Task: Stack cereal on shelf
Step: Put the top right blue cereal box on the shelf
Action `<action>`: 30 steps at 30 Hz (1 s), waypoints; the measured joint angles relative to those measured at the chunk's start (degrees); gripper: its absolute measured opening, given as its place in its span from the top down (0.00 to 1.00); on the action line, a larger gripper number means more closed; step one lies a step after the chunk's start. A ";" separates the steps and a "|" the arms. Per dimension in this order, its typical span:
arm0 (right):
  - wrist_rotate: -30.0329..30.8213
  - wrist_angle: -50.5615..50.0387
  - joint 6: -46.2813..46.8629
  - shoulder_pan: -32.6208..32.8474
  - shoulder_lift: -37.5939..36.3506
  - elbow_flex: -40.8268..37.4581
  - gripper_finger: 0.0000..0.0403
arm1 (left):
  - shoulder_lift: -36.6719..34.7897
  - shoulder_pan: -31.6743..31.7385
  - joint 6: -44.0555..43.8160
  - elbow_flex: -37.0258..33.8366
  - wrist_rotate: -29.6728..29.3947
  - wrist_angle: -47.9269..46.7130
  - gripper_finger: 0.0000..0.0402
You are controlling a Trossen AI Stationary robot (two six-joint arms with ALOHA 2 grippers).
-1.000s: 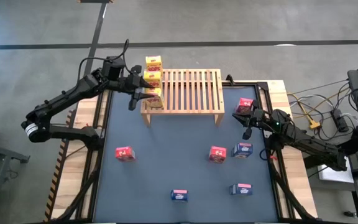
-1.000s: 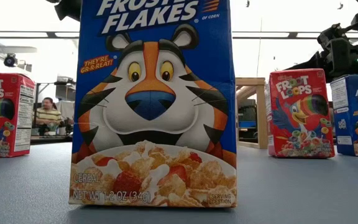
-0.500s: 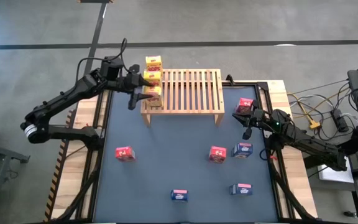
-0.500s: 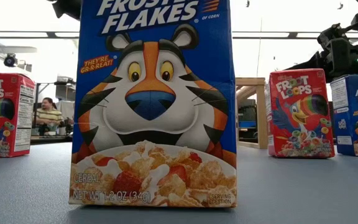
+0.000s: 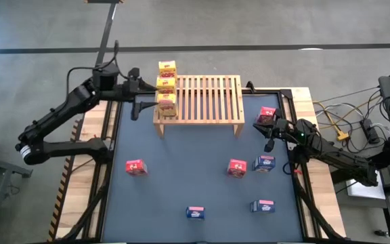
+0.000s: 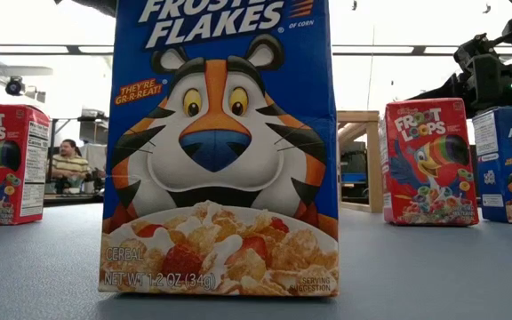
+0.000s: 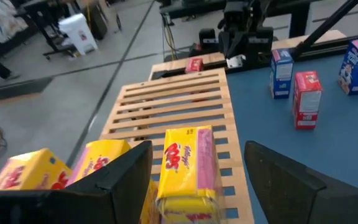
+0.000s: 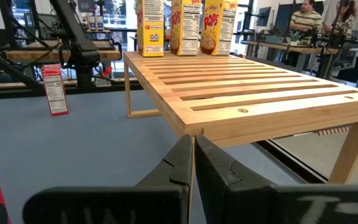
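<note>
While my left gripper (image 5: 135,103) hangs just off the left end of the wooden shelf (image 5: 208,102), its fingers (image 7: 272,180) stand apart with nothing between them. Beside it, three yellow Corn Pops boxes (image 5: 166,87) stand in a row on the shelf's left end (upright, close together). Its wrist camera shows the nearest yellow box (image 7: 188,167) just ahead of the parted fingers, untouched.

Farther right on the blue mat (image 5: 181,183), one red Froot Loops box (image 5: 135,167) stands alone at the left, a blue Frosted Flakes box (image 5: 195,213) near the front edge, then a red box (image 5: 236,167) just beside a blue one (image 5: 264,163), and another blue box (image 5: 263,206) in front of them.

At the right, my right gripper (image 5: 271,129) rests with fingers (image 8: 178,163) pressed together, empty, next to a red box (image 5: 266,114) beside the shelf's right leg.
</note>
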 joint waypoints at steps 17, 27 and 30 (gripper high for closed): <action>0.00 0.00 0.00 0.00 0.00 0.00 0.98 | -17.09 -0.01 -5.14 -5.55 -0.98 -8.16 0.41; 0.00 0.00 0.00 0.00 0.00 0.01 0.98 | -33.45 -0.02 -13.68 -15.62 -0.03 -3.28 0.41; 0.00 0.00 0.00 0.00 0.00 0.00 0.98 | -37.83 -0.02 -16.62 -18.33 1.02 -1.40 0.41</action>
